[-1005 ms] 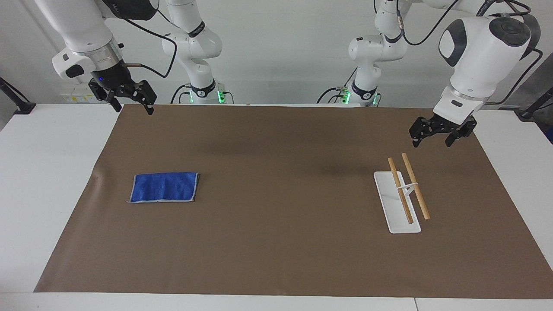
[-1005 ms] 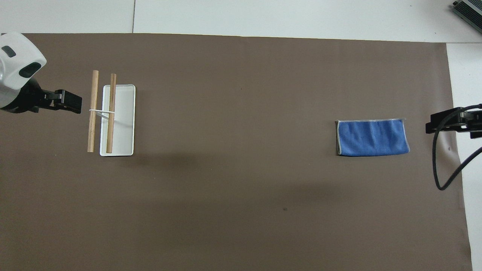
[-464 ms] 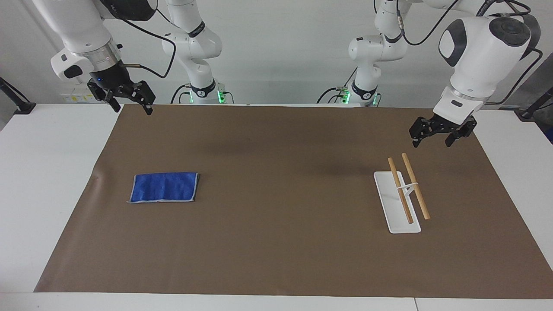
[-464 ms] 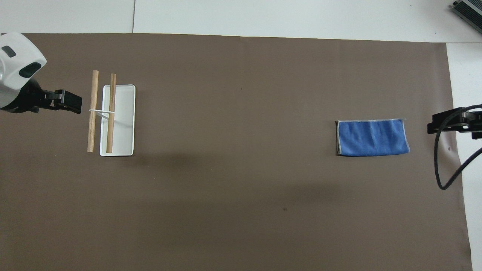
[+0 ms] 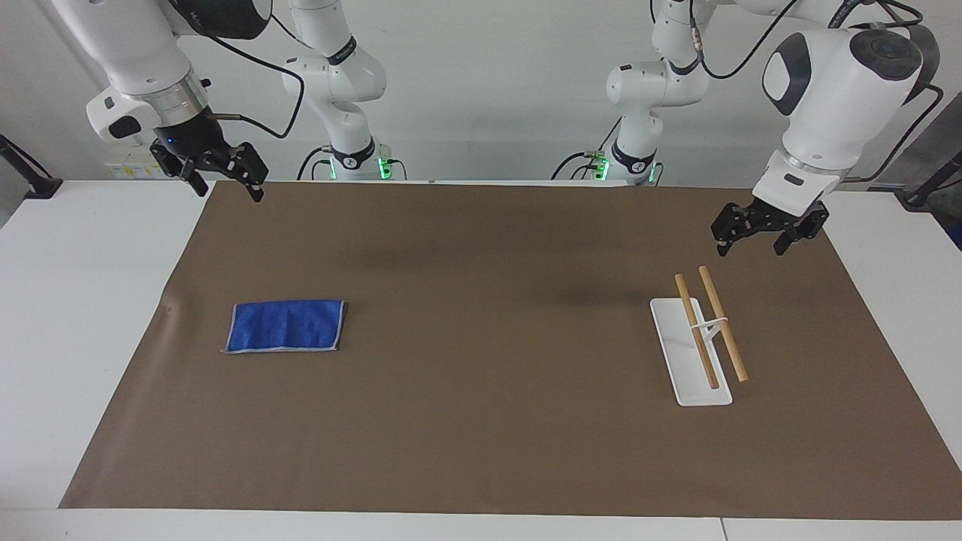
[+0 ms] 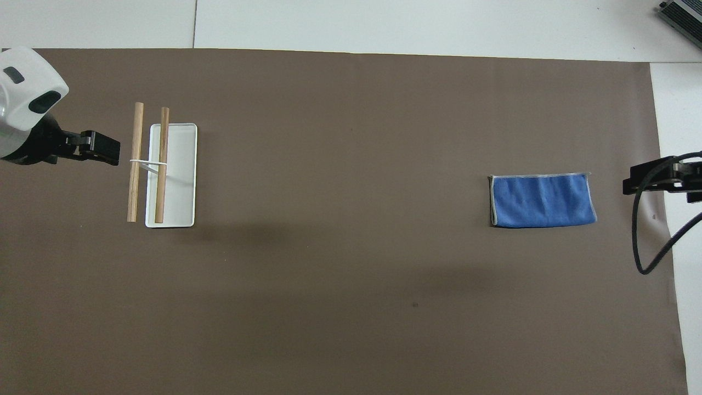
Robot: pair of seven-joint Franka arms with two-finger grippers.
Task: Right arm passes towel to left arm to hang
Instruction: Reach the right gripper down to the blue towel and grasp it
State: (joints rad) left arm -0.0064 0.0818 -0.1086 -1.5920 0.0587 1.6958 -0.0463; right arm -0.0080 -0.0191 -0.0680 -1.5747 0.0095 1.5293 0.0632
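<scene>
The bright-blue towel (image 5: 285,325) with a pale grey hem lies flat on the brown mat (image 5: 481,421) toward the right arm's end; it also shows in the overhead view (image 6: 542,199). My right gripper (image 5: 228,188) hangs open and empty in the air over the mat's edge by that end, apart from the towel; its tip shows in the overhead view (image 6: 639,182). The rack has two wooden rods (image 5: 710,327) on a white base (image 5: 676,361) toward the left arm's end. My left gripper (image 5: 750,246) hangs open and empty above the mat beside the rack (image 6: 101,154).
The white table (image 5: 68,338) borders the brown mat on all sides. A black cable (image 6: 647,241) loops down from the right arm. The rack's base (image 6: 181,181) and rods (image 6: 135,162) show in the overhead view.
My right gripper has drifted slightly toward the right arm's end of the table. The left gripper, the towel and the rack have not visibly moved.
</scene>
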